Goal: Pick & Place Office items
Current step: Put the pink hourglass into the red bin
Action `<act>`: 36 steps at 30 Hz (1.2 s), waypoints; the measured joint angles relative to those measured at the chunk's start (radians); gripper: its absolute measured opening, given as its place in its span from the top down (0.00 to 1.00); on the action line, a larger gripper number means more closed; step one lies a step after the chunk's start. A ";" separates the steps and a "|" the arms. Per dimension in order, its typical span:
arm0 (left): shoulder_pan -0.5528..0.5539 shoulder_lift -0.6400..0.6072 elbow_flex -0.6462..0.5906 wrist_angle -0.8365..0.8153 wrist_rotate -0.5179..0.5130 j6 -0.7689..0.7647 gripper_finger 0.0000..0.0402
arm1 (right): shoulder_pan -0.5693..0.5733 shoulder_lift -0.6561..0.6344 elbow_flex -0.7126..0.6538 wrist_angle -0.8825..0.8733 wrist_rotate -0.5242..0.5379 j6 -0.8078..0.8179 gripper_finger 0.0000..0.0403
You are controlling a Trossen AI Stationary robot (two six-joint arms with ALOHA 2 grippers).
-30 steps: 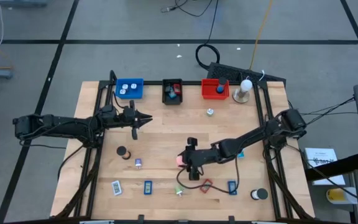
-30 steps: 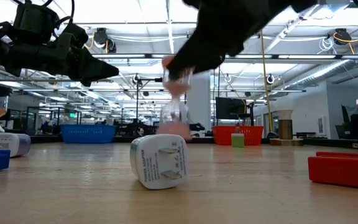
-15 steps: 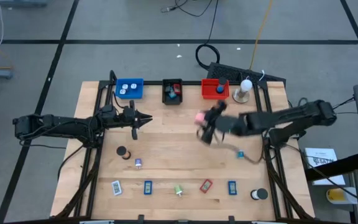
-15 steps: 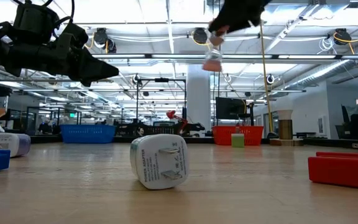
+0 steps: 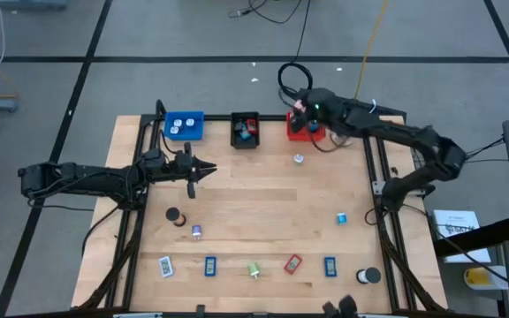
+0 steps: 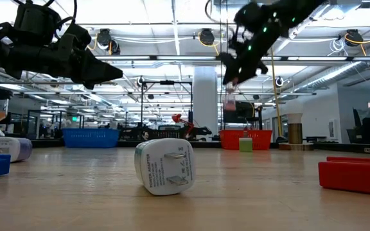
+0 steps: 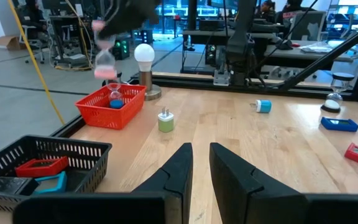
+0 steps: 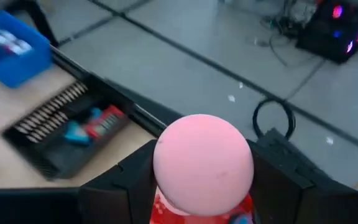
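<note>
pink hourglass [image 7: 106,64] over the red tray [image 5: 304,128]
right gripper [image 5: 305,109] grips it upright, long axis vertical; left gripper [image 5: 208,168] idles nearly shut mid-table.

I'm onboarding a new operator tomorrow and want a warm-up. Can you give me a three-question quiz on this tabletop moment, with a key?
1. True or false: the right gripper hangs over the red tray with a pink hourglass clamped in it.
2. Which tray already holds a small blue item?
A. the blue tray
B. the black tray
C. the red tray
3. Fill in: the left gripper waits in the air with its fingers nearly ____.

Key
1. True.
2. C; the left wrist view shows it inside the red tray.
3. Shut; only a narrow slit shows between them.
</note>
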 joint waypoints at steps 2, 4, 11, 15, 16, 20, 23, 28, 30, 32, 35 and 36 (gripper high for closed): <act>0.000 0.000 0.000 0.000 0.000 0.000 0.84 | -0.030 0.051 0.000 0.030 -0.003 -0.019 0.51; 0.000 0.000 0.000 0.000 0.000 0.000 0.84 | -0.046 0.093 0.000 0.070 -0.014 -0.031 0.51; 0.000 0.000 0.000 0.000 0.000 0.000 0.84 | -0.068 0.202 0.001 0.151 -0.056 -0.031 0.51; 0.000 0.000 0.000 0.001 0.000 0.000 0.84 | -0.068 0.221 0.000 0.127 -0.052 -0.031 0.51; 0.000 0.000 0.000 0.000 0.000 0.000 0.84 | -0.068 0.222 -0.001 0.124 -0.052 -0.031 0.51; 0.000 0.000 0.000 0.000 0.000 0.000 0.84 | -0.068 0.216 0.001 0.140 -0.048 -0.031 0.51; 0.000 0.000 0.000 0.000 0.000 0.000 0.84 | -0.074 0.213 0.000 0.129 -0.049 -0.030 0.51; 0.000 0.000 0.000 0.000 0.000 0.000 0.84 | -0.082 0.222 0.000 0.135 -0.049 -0.007 0.51; 0.000 0.000 0.000 0.000 0.000 0.000 0.84 | -0.084 0.223 -0.011 0.141 -0.050 -0.007 0.51; 0.000 0.000 0.000 0.000 0.000 0.000 0.84 | -0.087 0.222 -0.031 0.180 -0.051 -0.005 0.51; 0.000 0.000 0.000 0.000 0.000 0.000 0.84 | -0.098 0.222 -0.078 0.233 -0.054 -0.005 0.51; 0.000 0.000 0.000 0.000 0.000 0.000 0.84 | -0.101 0.223 -0.091 0.248 -0.057 -0.005 0.51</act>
